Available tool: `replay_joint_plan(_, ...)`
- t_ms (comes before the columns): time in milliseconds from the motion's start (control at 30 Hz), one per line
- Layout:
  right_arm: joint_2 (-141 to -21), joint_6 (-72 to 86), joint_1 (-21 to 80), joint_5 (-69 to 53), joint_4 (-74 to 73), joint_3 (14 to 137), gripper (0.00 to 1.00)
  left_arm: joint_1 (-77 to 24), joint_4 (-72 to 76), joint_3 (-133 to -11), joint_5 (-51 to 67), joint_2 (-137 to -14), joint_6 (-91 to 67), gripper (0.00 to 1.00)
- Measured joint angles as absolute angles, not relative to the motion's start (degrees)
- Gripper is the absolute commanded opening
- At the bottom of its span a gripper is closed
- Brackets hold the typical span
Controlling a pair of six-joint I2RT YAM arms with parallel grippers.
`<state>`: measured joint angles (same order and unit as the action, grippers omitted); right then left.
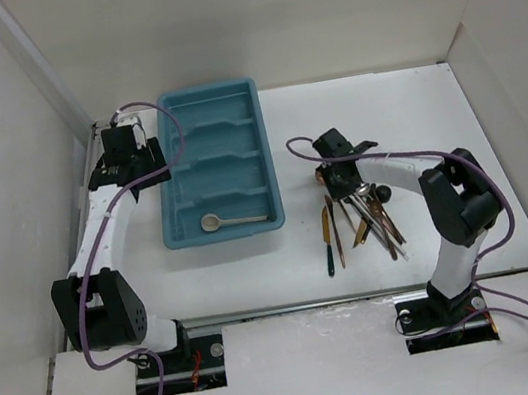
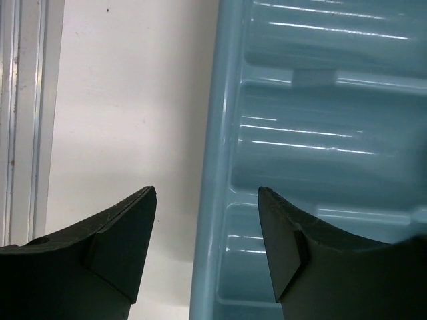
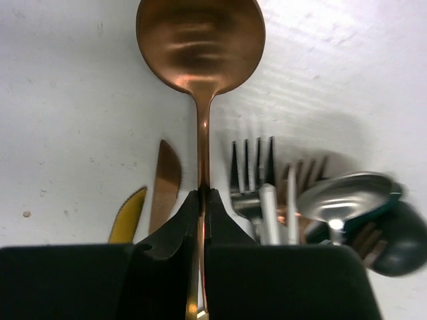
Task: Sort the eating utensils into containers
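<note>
Copper first: the right gripper (image 3: 202, 195) is clamped tight on the neck of a copper spoon (image 3: 200, 47) at the loose pile of utensils (image 1: 364, 219), right of the teal tray (image 1: 167, 173).

The pinch lands on the thin stem just below the bowl, probably because that part stands free of the crowded forks (image 3: 252, 167) and knives (image 3: 165, 177) beside it. Whether the spoon is off the table (image 1: 256, 270) is hard to judge from this angle. Its rounded bowl is polished and catches the light. One pale spoon (image 1: 222, 222) lies in the tray's nearest compartment, suggesting sorting has barely begun. The left gripper (image 2: 207, 197) hangs empty, jaws apart, over the tray's left rim, still moving clear of the working arm.
</note>
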<state>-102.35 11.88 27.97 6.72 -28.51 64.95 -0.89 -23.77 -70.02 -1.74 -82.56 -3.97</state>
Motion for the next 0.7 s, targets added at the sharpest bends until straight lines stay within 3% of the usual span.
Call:
replay_joint_plan(200,-99.9,3.3,31.4,13.1,-31.5,74.6,0.00,-0.9,-25.9,-74.6,-1.5,-82.5,-4.4,0.59)
replay_joint_plan(433,-98.0,-13.0,44.1,11.7,-21.5,87.5,0.00,-0.9,-26.6,-77.3,-2.8,-80.8,-6.8,0.59)
replay_joint_plan(633,-109.9,-23.8,54.1,2.8,-17.7,95.8,0.00,-0.9,-27.9,-77.2,-6.1,-74.3,-10.4,0.61)
replay_joint_plan(700,-113.5,-25.8,56.0,0.8,-17.5,95.4,0.05,-0.9,-27.0,-76.7,-7.4,-71.8,-11.3,0.61)
